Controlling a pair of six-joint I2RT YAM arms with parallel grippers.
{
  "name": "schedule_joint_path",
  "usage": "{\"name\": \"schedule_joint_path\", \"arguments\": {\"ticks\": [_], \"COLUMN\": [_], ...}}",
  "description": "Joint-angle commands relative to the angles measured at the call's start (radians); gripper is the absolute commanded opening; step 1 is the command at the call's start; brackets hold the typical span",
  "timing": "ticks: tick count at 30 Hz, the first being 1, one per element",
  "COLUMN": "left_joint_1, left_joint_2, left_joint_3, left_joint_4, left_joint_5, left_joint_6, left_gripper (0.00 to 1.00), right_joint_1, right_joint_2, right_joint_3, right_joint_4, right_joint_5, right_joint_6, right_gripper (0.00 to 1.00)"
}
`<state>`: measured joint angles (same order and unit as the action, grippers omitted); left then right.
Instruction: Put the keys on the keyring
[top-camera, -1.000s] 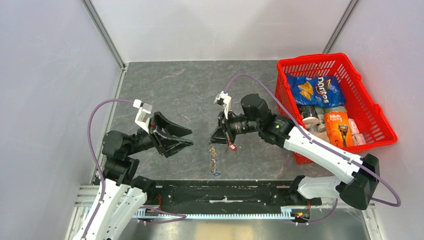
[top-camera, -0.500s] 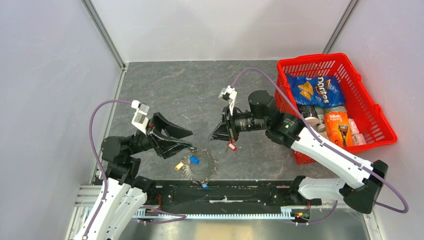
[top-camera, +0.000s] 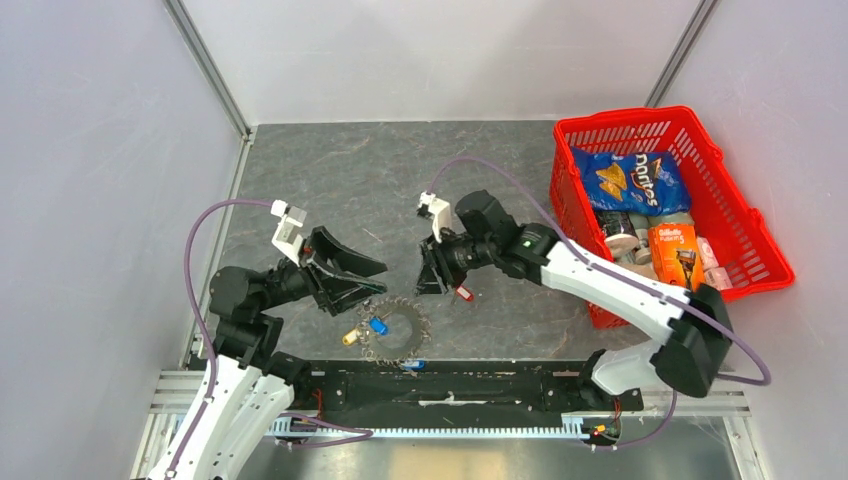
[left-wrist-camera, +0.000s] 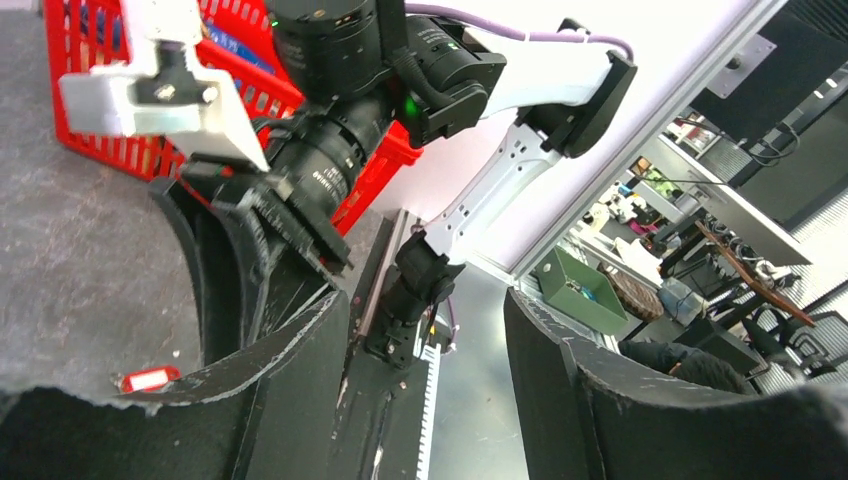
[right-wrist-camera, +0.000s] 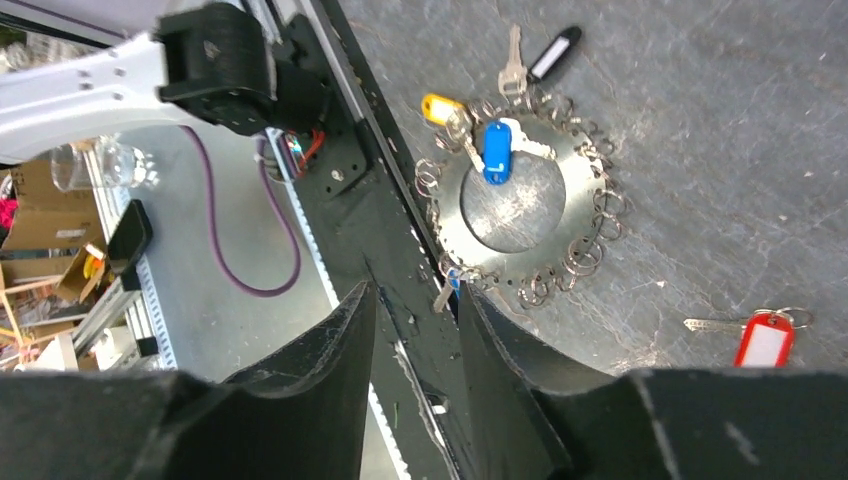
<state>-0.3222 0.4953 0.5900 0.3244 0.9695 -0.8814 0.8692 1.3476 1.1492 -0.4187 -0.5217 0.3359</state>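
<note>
Fingers spread on both our arms, left fingers (top-camera: 352, 264) and right fingers (top-camera: 432, 272), gripping nothing; jagged flat grey metal keyring (right-wrist-camera: 578, 215) lies on the surface (top-camera: 380, 190) by the left ones.

The keyring (top-camera: 410, 322), edge-on a second ago, now lies flat; the right end effector (top-camera: 428, 280) has parted slightly and shifted left.

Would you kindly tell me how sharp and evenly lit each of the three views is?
Top external: soft even light, faint shadows, the keyring small but sharp. Left wrist: tilted, its claw fingers dark up close, bright wall behind. Right wrist: keyring crisp with slight sheen, dark fingers filling the bottom.
</note>
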Motion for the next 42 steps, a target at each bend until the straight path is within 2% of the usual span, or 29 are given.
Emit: {"name": "schedule_joint_path", "arguments": {"ticks": [1,5,10,13,17,23,28,34,42], "left_joint_1": [0.000,-0.001,-0.002,-0.002,-0.001,-0.001,-0.002,-0.001,-0.019], "left_joint_2": [0.006,0.025,0.032,0.032,0.026,0.042,0.040,0.021,0.003], "left_joint_3": [0.047,0.072,0.096,0.117,0.134,0.154,0.151,0.155,0.157], "left_joint_4": [-0.154,-0.224,-0.311,-0.393,-0.503,-0.627,-0.682,-0.749,-0.779], "left_joint_5": [-0.036,-0.041,-0.055,-0.080,-0.160,-0.320,-0.424,-0.583,-0.640], "left_joint_6": [0.115,0.168,0.242,0.287,0.365,0.412,0.444,0.466,0.467], "left_gripper": [0.65,0.66,0.66,0.67,0.67,0.67,0.67,0.67,0.67], "right_joint_1": [0.033,0.081,0.095,0.122,0.177,0.238,0.303,0.375,0.411], "right_joint_2": [0.100,0.207,0.274,0.327,0.365,0.371,0.417,0.497,0.528], "right_joint_3": [-0.015,0.001,-0.024,-0.008,0.019,-0.010,-0.018,0.037,0.022], "right_joint_4": [0.029,0.030,0.100,0.112,0.098,0.148,0.194,0.161,0.197], "right_joint_5": [-0.010,-0.024,-0.003,-0.054,-0.068,-0.090,0.003,0.184,0.283], "right_joint_6": [-0.048,-0.071,-0.060,-0.048,-0.041,0.058,0.170,0.261,0.411], "right_gripper": [0.46,0.54,0.55,0.55,0.55,0.55,0.54,0.54,0.55]}}
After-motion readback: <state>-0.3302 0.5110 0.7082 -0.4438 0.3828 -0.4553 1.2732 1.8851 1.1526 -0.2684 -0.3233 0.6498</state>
